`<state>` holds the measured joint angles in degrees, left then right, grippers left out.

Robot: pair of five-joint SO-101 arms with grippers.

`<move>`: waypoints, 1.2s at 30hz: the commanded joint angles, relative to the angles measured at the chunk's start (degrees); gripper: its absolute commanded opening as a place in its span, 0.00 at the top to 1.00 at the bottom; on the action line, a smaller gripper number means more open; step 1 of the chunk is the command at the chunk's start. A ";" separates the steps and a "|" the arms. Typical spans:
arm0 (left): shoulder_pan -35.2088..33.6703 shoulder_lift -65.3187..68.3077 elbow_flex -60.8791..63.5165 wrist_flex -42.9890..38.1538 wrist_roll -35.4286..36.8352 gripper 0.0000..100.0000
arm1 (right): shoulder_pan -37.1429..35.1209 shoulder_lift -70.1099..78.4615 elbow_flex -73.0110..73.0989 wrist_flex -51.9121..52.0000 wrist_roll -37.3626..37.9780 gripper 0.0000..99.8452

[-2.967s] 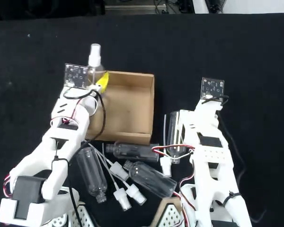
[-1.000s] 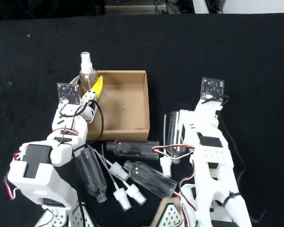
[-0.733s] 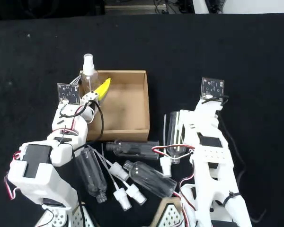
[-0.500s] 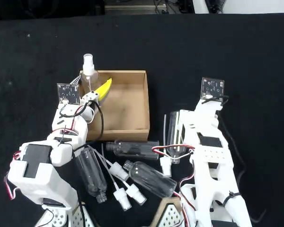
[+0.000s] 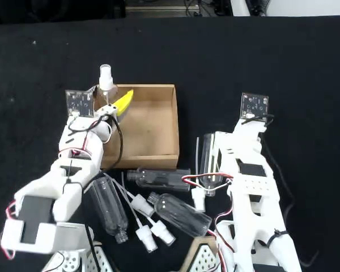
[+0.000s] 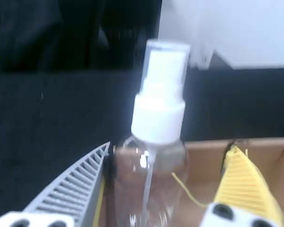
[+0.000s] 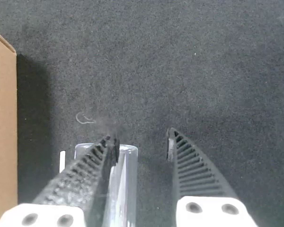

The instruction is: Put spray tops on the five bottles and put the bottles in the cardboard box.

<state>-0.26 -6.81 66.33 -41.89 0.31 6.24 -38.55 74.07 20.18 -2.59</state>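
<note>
L arm shifted vs 0.5 s ago, wrist end farther back and base end lower; capped bottle (image 5: 106, 76) stayed upright at far-left corner of cardboard box (image 5: 177, 124). L gripper (image 6: 170, 149): jaws apart either side of that bottle, gap on yellow-finger side, gripping nothing. R gripper (image 7: 142, 137): jaws apart, low over black table (image 5: 272, 56) just R of box, uncapped bottle (image 7: 120, 189) lying by one finger w/ gap beside it; 3 loose bottles (image 5: 181, 214) + spray tops (image 5: 140, 203) lay near box front.
</note>
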 commanded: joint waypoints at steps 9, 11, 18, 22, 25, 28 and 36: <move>-0.75 -28.66 -4.18 44.13 0.53 0.66 | -0.62 -2.51 -1.01 -1.76 0.09 0.85; -1.63 -33.41 -5.67 55.12 0.53 0.66 | -0.35 -2.51 -1.10 -1.76 0.09 0.85; -11.56 -45.80 -12.35 83.87 0.88 0.66 | 4.92 -2.59 -3.47 0.88 -0.09 0.96; -19.47 -47.21 -8.31 83.60 0.88 0.82 | 4.75 -2.59 -9.98 9.14 0.00 0.98; -23.43 -47.38 -1.36 73.76 0.79 0.97 | 3.16 -2.59 -16.57 17.14 0.00 0.99; -23.87 -47.82 6.46 62.07 0.88 0.88 | -2.64 -2.51 -22.64 24.53 0.00 0.99; -25.71 -47.30 13.76 55.47 0.88 0.97 | -24.79 -2.07 -29.41 28.66 -0.35 0.99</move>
<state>-23.38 -53.14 80.84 13.05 0.57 -10.20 -38.73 48.13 49.36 -2.59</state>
